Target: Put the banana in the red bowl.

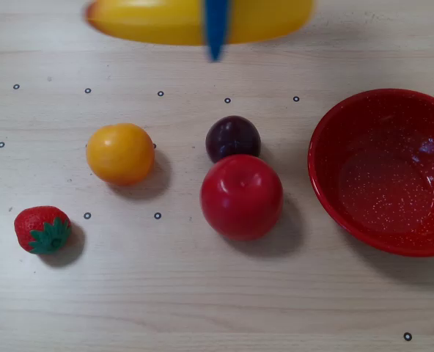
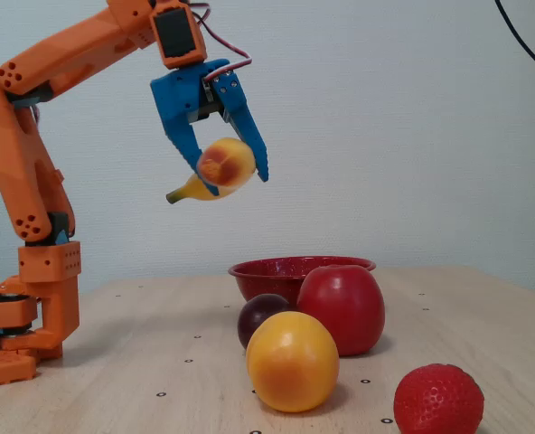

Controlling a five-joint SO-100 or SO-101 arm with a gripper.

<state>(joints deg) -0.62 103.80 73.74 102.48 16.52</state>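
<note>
My blue gripper point(image 2: 236, 181) is shut on the yellow banana point(image 2: 220, 169) and holds it high in the air. In the overhead view the banana point(image 1: 151, 20) lies blurred across the top edge, with one blue finger point(image 1: 216, 29) crossing it. The red speckled bowl point(image 1: 422, 242) stands empty at the right edge of the overhead view. In the fixed view the bowl point(image 2: 267, 270) sits far back on the table, below and a little right of the banana.
On the table lie an orange fruit point(image 1: 120, 153), a dark plum point(image 1: 233, 137), a red apple point(image 1: 241, 196) and a strawberry point(image 1: 42, 229). The orange arm base point(image 2: 23, 307) stands at the left in the fixed view.
</note>
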